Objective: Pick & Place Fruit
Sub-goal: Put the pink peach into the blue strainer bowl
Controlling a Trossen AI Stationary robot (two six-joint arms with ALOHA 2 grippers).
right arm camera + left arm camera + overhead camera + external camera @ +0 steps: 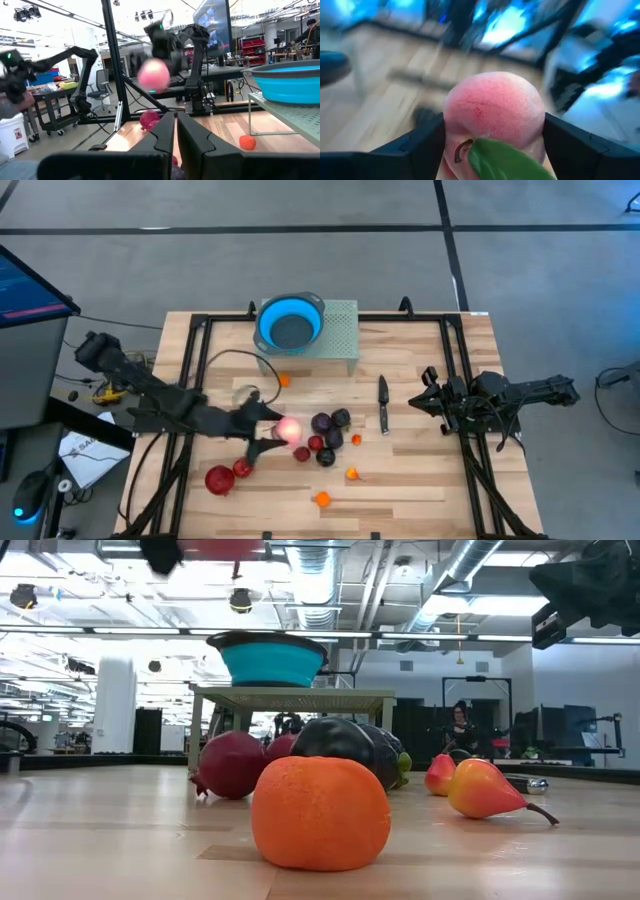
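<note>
Left gripper (pixel 492 140): clamped on pale pink fruit (pixel 492 117), round, green leaf attached. Blue bowl (pixel 290 323): empty. Right gripper (pixel 176 131): closed, nothing held.

Left gripper (pixel 277 429) holds a peach (pixel 290 429) between its jaws, lifted off the table (pixel 420 480). Fruit cluster (pixel 328 435) just beyond the jaws, toward the right gripper (pixel 425 392). Two pomegranates (pixel 227 476) sit beside the left arm, behind the jaws. Knife (pixel 383 402) lies between cluster and right gripper. Bowl (pixel 290 322) on a stand (pixel 342 340) at the far edge.
</note>
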